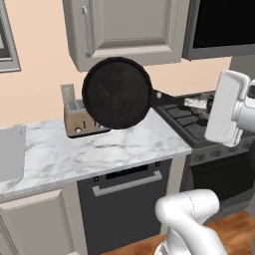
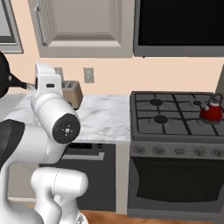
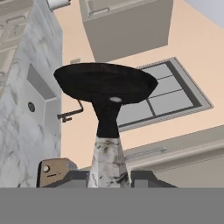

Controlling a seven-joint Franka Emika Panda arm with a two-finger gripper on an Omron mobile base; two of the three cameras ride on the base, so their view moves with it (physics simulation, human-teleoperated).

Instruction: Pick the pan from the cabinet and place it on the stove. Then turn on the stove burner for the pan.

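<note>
The round black pan (image 1: 117,93) hangs tilted in the air over the marble counter, in front of the toaster and below the taupe wall cabinet (image 1: 124,30), whose door is closed. Its long handle (image 1: 172,99) runs right into my gripper (image 1: 199,103), which is shut on the handle's end. In the hand view the pan (image 3: 105,83) stands straight ahead, with the handle (image 3: 107,148) pinched between my gripper's (image 3: 109,178) fingers. The black gas stove (image 2: 175,116) lies to the right of the counter; its near left corner (image 1: 187,119) sits just under my hand.
A bronze toaster (image 1: 79,119) stands at the back of the counter (image 1: 124,144). A red kettle (image 2: 211,111) occupies the stove's right front burner. A sink (image 3: 39,100) with a faucet (image 3: 70,113) is far left. A dark hood (image 2: 179,26) hangs over the stove.
</note>
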